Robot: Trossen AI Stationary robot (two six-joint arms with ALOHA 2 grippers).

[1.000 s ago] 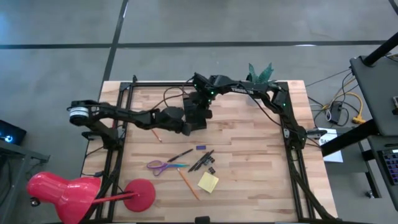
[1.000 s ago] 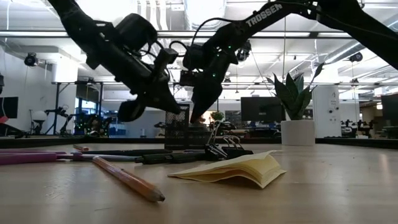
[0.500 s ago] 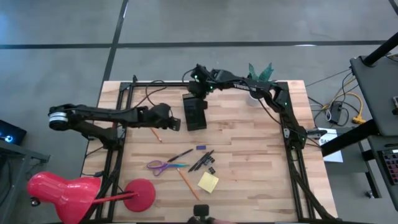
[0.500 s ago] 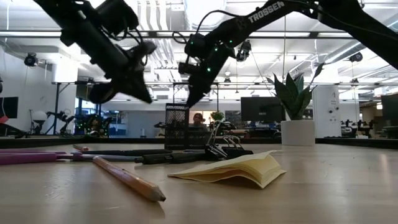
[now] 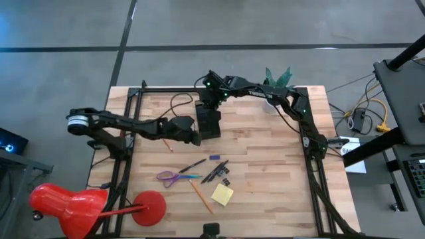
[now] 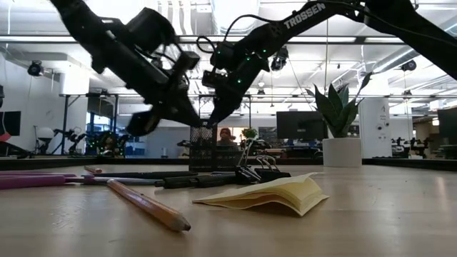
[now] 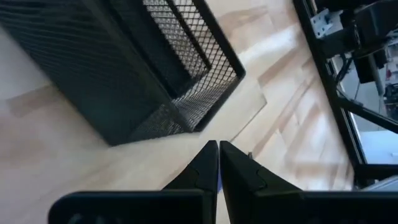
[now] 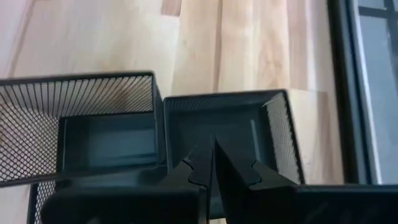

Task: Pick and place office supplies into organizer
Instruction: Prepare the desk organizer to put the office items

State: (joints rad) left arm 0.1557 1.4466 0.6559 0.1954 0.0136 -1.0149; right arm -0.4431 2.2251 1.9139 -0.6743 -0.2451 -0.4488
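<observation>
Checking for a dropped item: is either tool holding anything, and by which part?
Nothing is held. The left tool and the right tool are both shut and bare, near the organizer.

Right pincer, tips together, just above organizer compartments w/ wood table beyond.

You've got two matte-black jointed arms — the right one lettered TROSSEN in white, green lights dotting its wrist, thin black cables looping along both, a silver-white collar at the left base — each ending in slim, tapered black fingers.
</observation>
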